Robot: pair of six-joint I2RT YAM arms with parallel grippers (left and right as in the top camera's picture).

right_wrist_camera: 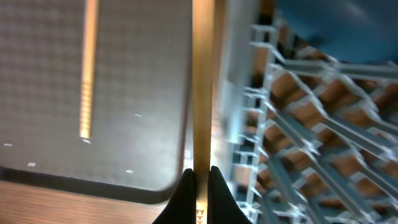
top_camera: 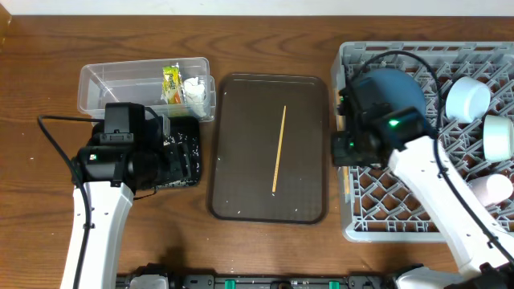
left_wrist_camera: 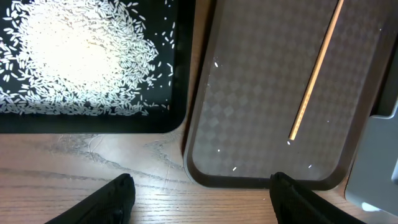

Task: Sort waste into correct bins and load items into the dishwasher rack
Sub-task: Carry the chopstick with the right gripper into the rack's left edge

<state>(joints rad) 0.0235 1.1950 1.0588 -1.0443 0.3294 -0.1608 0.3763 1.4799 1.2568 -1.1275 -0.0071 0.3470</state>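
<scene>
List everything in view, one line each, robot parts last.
dishwasher rack: one, light grey, right side
dark-blue bowl: one, in rack's left half
light-blue bowl: one, in rack
pale-green bowl: one, in rack, right edge
pink cup: one, in rack
serving tray: one, dark brown, centre
loose chopstick: one, wooden, on serving tray
held chopstick: one, wooden, by rack's left edge
clear tub: one, far left
wrapper: one, yellow-green, in tub
tissue: one, white, in tub
black tray: one, left of serving tray
rice: many grains, white, in black tray
left hand: open, by black tray
right hand: shut on held chopstick
</scene>
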